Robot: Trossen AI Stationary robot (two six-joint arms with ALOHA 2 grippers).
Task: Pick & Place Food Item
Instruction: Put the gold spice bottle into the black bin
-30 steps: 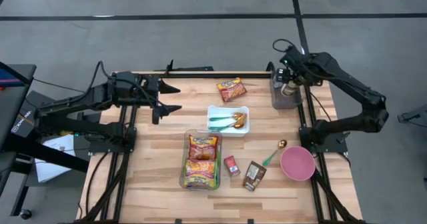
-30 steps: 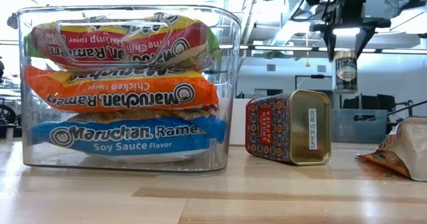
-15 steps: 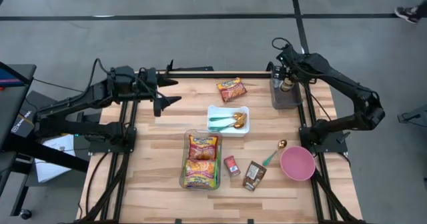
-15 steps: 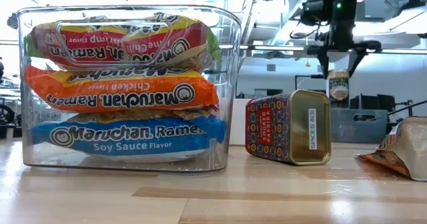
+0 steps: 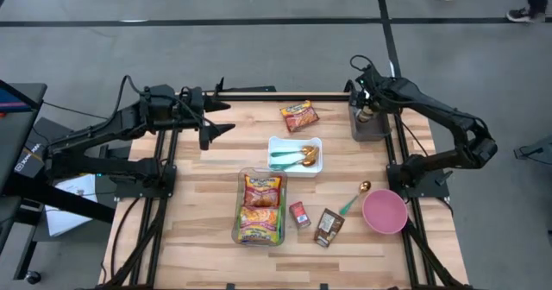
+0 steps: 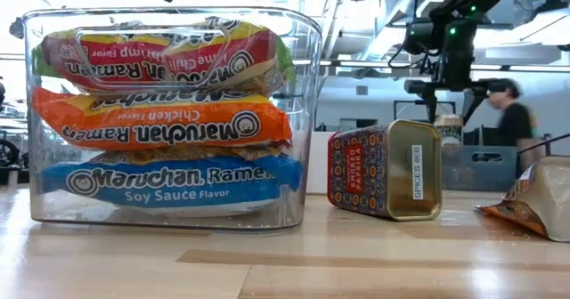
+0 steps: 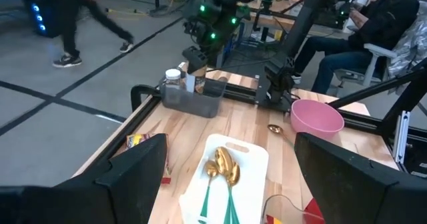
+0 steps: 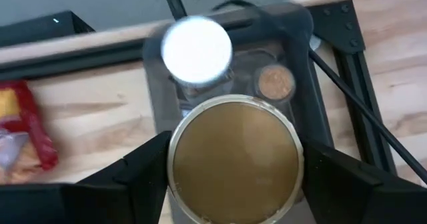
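While upright, jar [image 8: 233, 159] in right claw [image 8: 233, 174], over bin [image 5: 369, 126]

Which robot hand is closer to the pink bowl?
The right. The right gripper is at the table's far right corner, over a grey bin, on the pink bowl's side. The left gripper hovers across the table, near the far left edge.

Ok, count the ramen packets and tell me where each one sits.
5 show, one loose on the table near the far edge and 4 in the clear bin: the shrimp packet on top, the chicken packet in the middle, the soy sauce packet at the bottom, and one behind that stack. More could hide behind them.
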